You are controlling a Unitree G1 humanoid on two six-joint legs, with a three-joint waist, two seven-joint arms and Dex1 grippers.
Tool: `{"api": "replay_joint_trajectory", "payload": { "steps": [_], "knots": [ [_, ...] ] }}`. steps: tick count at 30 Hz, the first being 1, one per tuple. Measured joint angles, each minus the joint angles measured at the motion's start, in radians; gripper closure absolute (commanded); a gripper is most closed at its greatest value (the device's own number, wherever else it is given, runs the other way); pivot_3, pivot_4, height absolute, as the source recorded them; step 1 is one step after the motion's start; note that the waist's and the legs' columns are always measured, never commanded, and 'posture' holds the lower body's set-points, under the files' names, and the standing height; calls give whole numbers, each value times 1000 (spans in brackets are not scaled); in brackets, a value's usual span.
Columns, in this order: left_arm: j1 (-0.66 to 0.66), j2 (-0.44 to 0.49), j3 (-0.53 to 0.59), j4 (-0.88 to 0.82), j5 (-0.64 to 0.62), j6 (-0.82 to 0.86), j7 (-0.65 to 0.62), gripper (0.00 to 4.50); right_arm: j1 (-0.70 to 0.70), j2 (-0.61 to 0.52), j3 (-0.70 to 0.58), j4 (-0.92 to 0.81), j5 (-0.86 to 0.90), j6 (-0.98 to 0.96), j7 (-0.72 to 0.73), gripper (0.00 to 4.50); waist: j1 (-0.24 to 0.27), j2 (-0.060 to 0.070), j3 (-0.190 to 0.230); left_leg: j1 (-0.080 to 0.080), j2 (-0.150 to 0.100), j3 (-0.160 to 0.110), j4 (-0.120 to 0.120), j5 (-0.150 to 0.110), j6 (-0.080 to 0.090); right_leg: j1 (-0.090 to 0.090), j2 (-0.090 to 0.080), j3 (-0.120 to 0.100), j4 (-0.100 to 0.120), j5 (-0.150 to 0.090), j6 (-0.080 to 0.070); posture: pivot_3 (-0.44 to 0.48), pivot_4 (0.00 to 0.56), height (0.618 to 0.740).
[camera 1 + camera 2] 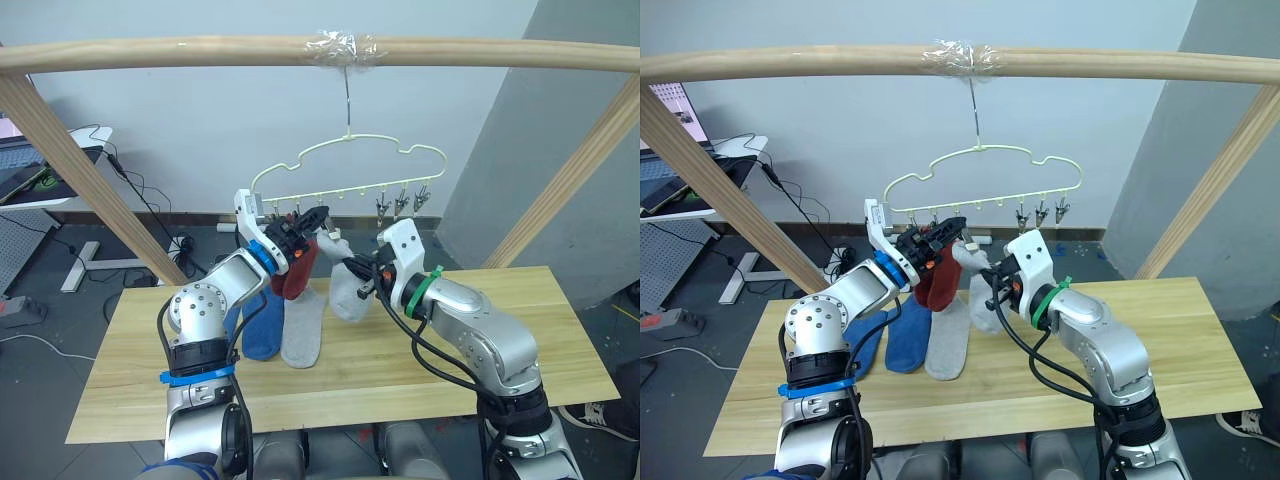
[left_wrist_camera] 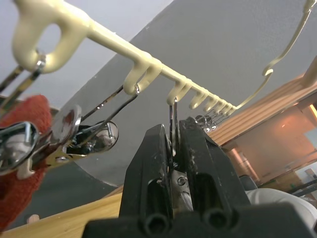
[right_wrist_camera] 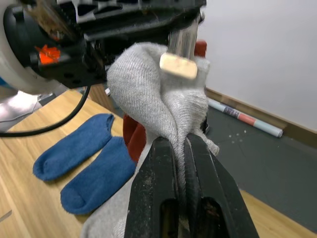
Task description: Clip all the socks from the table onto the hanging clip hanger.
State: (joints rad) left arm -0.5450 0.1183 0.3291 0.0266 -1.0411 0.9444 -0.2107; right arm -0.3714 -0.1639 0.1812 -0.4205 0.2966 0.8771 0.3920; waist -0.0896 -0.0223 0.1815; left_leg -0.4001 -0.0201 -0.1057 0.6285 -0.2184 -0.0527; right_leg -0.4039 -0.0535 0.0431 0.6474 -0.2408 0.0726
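Left claw [image 2: 174, 148] squeezes a metal clip [image 2: 173, 119]; right claw [image 3: 181, 148] grips a grey sock [image 3: 163, 94], its toe hanging below.

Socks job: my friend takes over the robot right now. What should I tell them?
Left hand: shut on a clip of the clip hanger, squeezing it.
Right hand: shut on a grey sock, raised to that clip.
Done: two red socks seem clipped near the hanger's left end.
Left: get the grey sock into the clip. Then hang the two blue socks and the other grey sock, which look to be lying on the table. Free clips hang at the hanger's right.
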Motion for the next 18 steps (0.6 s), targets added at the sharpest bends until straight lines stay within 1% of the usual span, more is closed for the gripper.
{"api": "replay_joint_trajectory", "payload": {
  "steps": [2,6,7,8,10,11,12,13,14,15,17,18],
  "knots": [
    [12,5,-8,-23,1,-15,-19,3205,0,-5,6,13,-2,-10,0,4500,0,0,0,0,0,0,0,0,0,0,0,0,0,0,-1,-124,160,740],
    [24,16,-8,-38,-9,-13,-22,1996,3,-14,29,34,-9,-35,0,4500,0,0,0,0,0,0,-1,0,0,0,0,0,0,0,0,-117,154,740],
    [32,23,-9,-46,-13,-8,-24,1687,5,-16,38,42,-13,-48,0,4500,0,0,0,0,0,0,-1,0,0,0,0,0,0,0,0,-103,147,740],
    [44,40,-10,-62,-16,2,-27,1300,8,-17,47,57,-23,-68,1,4500,-1,0,0,0,0,0,-1,0,0,0,0,0,0,0,0,-97,146,740],
    [63,79,-20,-83,-14,14,-42,779,11,-23,58,87,-42,-99,1,4500,0,0,0,0,0,0,-1,0,0,-1,0,0,0,0,0,-78,142,740],
    [91,136,-59,-120,17,15,-64,779,11,-25,66,113,-52,-129,2,4500,-1,0,0,0,0,0,-1,0,0,-1,0,0,0,0,0,-78,142,740],
    [136,219,-116,-176,58,29,-97,779,15,-27,73,146,-67,-162,2,4500,-4,0,0,1,1,1,-2,0,0,-1,0,1,0,0,-1,-68,136,740],
    [172,260,-153,-213,91,35,-114,779,18,-28,75,180,-81,-189,2,4500,0,0,0,1,0,1,-3,0,0,-1,0,1,0,1,-2,-60,134,740],
    [206,285,-188,-251,128,33,-121,779,20,-28,75,211,-88,-211,1,4500,4,0,0,0,0,0,-2,0,0,-1,0,1,0,1,-2,-52,131,740],
    [218,293,-200,-266,140,33,-123,779,20,-26,75,221,-90,-218,1,4500,5,0,0,0,0,0,-2,0,0,-1,0,0,-1,1,-2,-52,131,740],
    [281,343,-269,-362,261,-6,-83,779,17,-10,77,270,-101,-266,3,4500,8,0,0,0,0,0,-3,0,0,-1,0,1,-1,1,-3,-36,127,740],
    [295,347,-282,-388,309,-32,-66,779,17,-8,78,288,-109,-284,5,4500,13,0,0,0,0,0,-3,0,0,-1,0,1,-1,1,-3,-31,121,740]
  ]
}}
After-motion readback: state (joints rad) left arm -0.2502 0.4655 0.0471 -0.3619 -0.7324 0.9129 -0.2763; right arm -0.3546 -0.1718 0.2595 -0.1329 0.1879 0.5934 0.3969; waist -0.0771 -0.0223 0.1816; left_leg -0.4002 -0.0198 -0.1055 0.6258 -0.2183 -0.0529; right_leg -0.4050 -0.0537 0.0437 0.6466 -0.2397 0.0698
